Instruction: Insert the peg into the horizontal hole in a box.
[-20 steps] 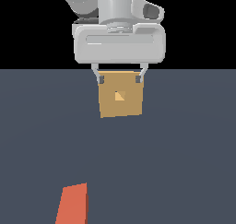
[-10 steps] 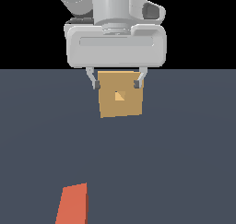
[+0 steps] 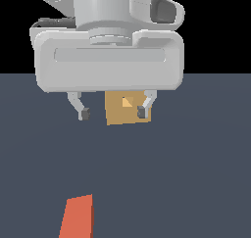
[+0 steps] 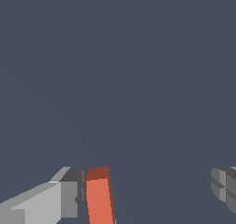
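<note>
The arm is light grey with smooth, rounded housings. A cylindrical wrist section joins a wide, rounded-rectangular hand body bearing a shallow recessed slot across its face. A dark oval recess marks the upper housing, and a dark cable runs beside the wrist. The gripper (image 3: 113, 112) has two slim grey fingers (image 3: 76, 104) ending in dark grey pads (image 3: 85, 114).

The orange-red peg (image 4: 98, 197) lies just beside one of the spread fingers (image 4: 69, 197) on dark ground.
</note>
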Robot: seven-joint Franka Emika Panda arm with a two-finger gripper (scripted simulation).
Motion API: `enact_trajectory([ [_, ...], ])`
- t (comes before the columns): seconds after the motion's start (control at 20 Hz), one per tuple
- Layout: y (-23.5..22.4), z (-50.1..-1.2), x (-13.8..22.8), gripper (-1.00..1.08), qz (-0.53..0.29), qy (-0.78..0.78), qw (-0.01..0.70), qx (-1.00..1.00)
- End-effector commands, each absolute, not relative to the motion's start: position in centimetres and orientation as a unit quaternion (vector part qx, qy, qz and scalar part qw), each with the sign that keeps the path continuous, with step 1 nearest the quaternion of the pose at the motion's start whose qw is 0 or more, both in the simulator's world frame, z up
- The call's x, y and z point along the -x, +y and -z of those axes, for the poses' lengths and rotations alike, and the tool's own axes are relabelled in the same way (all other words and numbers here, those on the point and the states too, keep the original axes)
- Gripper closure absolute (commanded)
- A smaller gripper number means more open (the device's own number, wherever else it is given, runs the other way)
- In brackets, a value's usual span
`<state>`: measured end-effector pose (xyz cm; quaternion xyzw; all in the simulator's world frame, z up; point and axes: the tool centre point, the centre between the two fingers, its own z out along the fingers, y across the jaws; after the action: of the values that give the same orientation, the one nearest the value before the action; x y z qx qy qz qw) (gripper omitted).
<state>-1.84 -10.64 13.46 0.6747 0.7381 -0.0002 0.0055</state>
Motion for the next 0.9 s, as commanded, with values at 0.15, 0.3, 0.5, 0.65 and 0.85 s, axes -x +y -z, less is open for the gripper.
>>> enact_trajectory([
  [0.15,-16.4,-11.5,2.8,-0.92,0.0,0.75,0.004,-0.661],
  [0.3,-19.7,-10.4,3.2,-0.92,0.0,0.757,0.003,-0.654],
  [0.5,-23.5,-9.0,3.5,-0.92,0.0,0.765,0.002,-0.644],
  [0.65,-26.0,-8.2,3.6,-0.92,0.0,0.77,0.001,-0.638],
  [0.85,-28.4,-7.4,3.6,-0.92,0.0,0.775,0.001,-0.632],
])
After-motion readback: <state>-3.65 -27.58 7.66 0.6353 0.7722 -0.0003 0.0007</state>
